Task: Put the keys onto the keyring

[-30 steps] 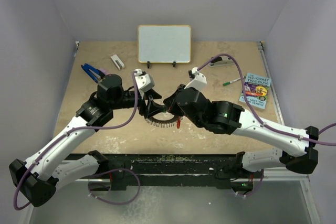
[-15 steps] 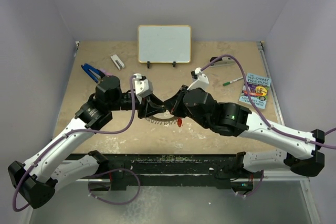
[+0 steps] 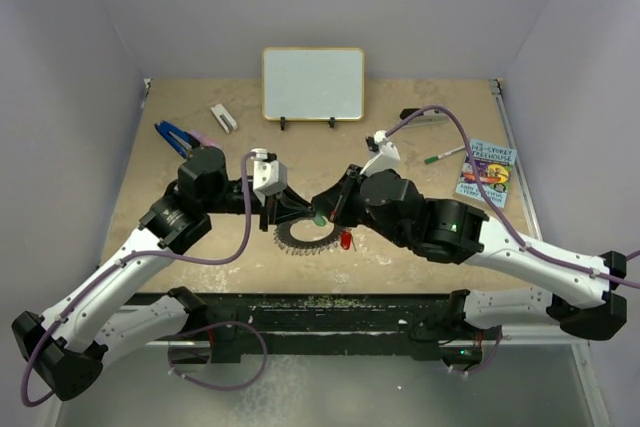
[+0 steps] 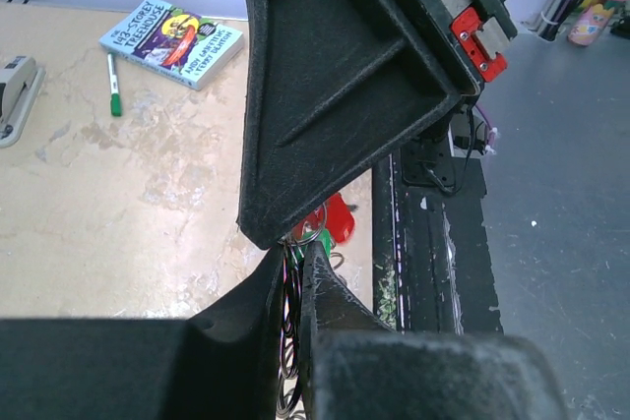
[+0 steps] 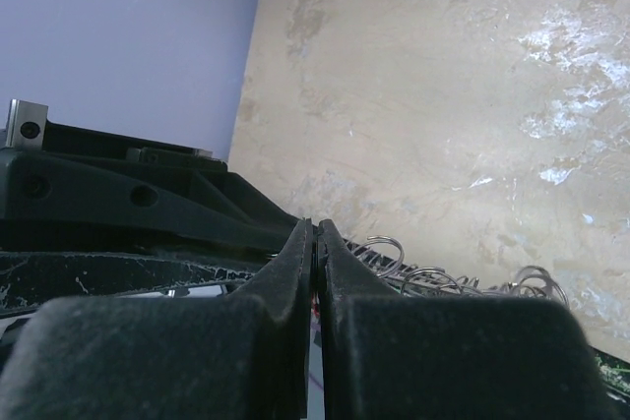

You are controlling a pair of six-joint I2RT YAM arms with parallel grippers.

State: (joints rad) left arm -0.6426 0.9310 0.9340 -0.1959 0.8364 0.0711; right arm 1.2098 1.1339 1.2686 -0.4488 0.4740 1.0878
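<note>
The keyring [image 3: 300, 239], a flat black ring with a jagged fringe, hangs high over the table's middle between both grippers. My left gripper [image 3: 303, 215] is shut on its rim; in the left wrist view thin wire loops [image 4: 290, 312] run between the closed fingers [image 4: 292, 251]. My right gripper [image 3: 323, 211] meets it tip to tip, shut on the same stretch of rim [image 5: 316, 226], with fringe loops [image 5: 394, 248] beside its fingers. The green key [image 3: 318, 218] and the red key [image 3: 345, 240] dangle there, green by the gripper tips, red [image 4: 335, 218] further out.
A whiteboard [image 3: 312, 83] stands at the back. A book [image 3: 486, 172], a green-capped pen [image 3: 440, 156] and a stapler [image 3: 425, 117] lie at the right. Blue-handled pliers [image 3: 175, 137] and a white clip [image 3: 223, 118] lie at the back left. A black rail [image 3: 320, 302] edges the near side.
The left gripper closed onto the keyring. Both arms shifted and the ring now shows flatter and lower, with the green key come into view.
</note>
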